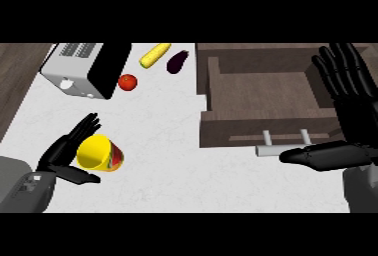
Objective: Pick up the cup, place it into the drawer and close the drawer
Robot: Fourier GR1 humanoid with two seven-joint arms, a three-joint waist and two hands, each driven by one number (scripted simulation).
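Observation:
A yellow cup (99, 153) stands upright on the white counter at the lower left, its mouth facing the view. My left hand (68, 150) stands right beside it on the left, fingers straight and thumb low under the cup, not curled round it. The wooden drawer (262, 90) is pulled open at the upper right, its inside bare, with a metal handle (284, 145) on its front. My right hand (345, 95) is raised at the far right beside the drawer, fingers straight, thumb lying near the handle.
A toaster (85, 70) stands at the upper left. A tomato (128, 82), a yellow corn cob (155, 55) and a dark eggplant (176, 61) lie on the white counter (170, 165) behind the cup. Dark wood borders the counter on the left.

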